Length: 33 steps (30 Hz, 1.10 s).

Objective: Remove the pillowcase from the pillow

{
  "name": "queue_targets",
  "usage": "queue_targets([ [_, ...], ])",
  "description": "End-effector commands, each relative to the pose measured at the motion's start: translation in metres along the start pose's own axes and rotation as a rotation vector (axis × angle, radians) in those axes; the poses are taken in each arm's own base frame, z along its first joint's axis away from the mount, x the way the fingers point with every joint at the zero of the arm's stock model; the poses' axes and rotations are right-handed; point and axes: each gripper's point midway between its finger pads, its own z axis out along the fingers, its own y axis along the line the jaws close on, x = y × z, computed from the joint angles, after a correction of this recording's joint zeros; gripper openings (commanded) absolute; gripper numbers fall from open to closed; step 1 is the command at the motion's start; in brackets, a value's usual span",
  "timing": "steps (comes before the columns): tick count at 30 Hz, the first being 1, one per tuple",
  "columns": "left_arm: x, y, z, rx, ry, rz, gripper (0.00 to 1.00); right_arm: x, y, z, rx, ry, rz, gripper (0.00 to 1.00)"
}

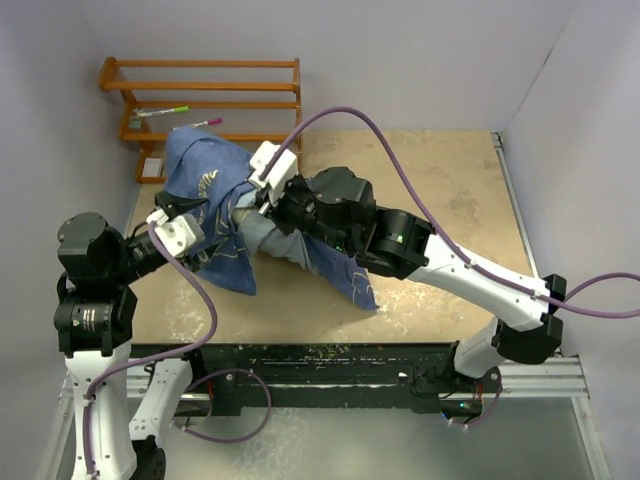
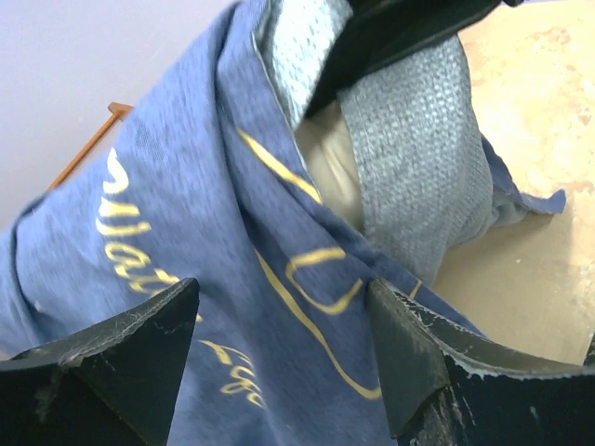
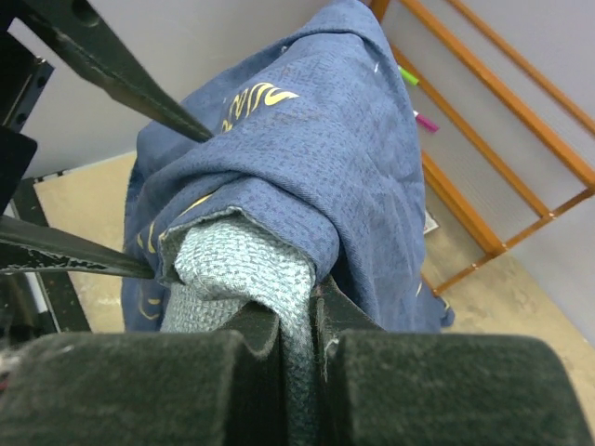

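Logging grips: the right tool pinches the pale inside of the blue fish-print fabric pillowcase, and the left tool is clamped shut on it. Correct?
No: the left tool stands open, fingers spread, as the left wrist view shows. The right tool does pinch the blue fabric pillowcase.

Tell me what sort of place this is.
Probably a robot lab test cell: plain white walls box in a worn table, robot arms are bolted at its near edge, and a wooden rack stands by the back wall.

You are getting soft, even light, with faint shadows falling on the beige speckled table (image 1: 450,190); the blue fabric pillowcase (image 2: 186,232) is blurring close to the left wrist camera.
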Motion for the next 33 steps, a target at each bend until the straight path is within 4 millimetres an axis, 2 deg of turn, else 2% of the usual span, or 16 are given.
queue_targets([
  [1,0.006,0.004,0.000,-0.004,0.015,0.074,0.75,-0.063,-0.006,-0.013,-0.016,-0.184,0.089,0.00],
  [5,0.026,0.008,-0.001,-0.056,0.065,0.087,0.66,-0.061,-0.005,-0.008,-0.006,-0.167,0.113,0.00],
  [7,0.036,0.001,-0.003,-0.045,0.090,0.056,0.67,-0.065,-0.007,-0.007,0.003,-0.174,0.130,0.00],
  [8,0.043,-0.007,-0.003,-0.022,0.104,0.033,0.70,-0.067,-0.008,-0.006,0.008,-0.179,0.134,0.00],
  [10,0.059,-0.025,-0.006,0.022,0.126,0.023,0.99,-0.069,-0.009,-0.006,0.011,-0.172,0.134,0.00],
  [15,0.078,-0.042,-0.014,0.030,0.139,0.133,0.99,-0.073,-0.011,-0.005,0.016,-0.162,0.132,0.00],
  [17,0.079,-0.034,-0.013,-0.005,0.133,0.168,0.99,-0.076,-0.008,-0.006,-0.001,-0.173,0.142,0.00],
  [21,0.081,-0.004,-0.005,-0.116,0.122,0.209,0.99,-0.082,-0.004,-0.009,-0.025,-0.194,0.174,0.00],
  [23,0.082,0.013,0.000,-0.184,0.109,0.194,0.95,-0.085,-0.003,-0.010,-0.038,-0.205,0.189,0.00],
  [25,0.083,0.029,0.006,-0.236,0.098,0.159,0.85,-0.089,-0.001,-0.012,-0.049,-0.215,0.211,0.00],
  [28,0.090,0.052,0.015,-0.305,0.111,0.045,0.58,-0.090,0.001,-0.013,-0.066,-0.218,0.223,0.00],
  [30,0.084,0.067,0.017,-0.342,0.119,0.004,0.38,-0.086,0.001,-0.014,-0.069,-0.207,0.225,0.00],
  [31,0.078,0.074,0.017,-0.355,0.116,-0.006,0.29,-0.081,0.001,-0.014,-0.067,-0.197,0.226,0.00],
  [33,0.051,0.081,0.011,-0.373,0.080,0.004,0.15,-0.069,-0.004,-0.016,-0.056,-0.175,0.228,0.00],
])
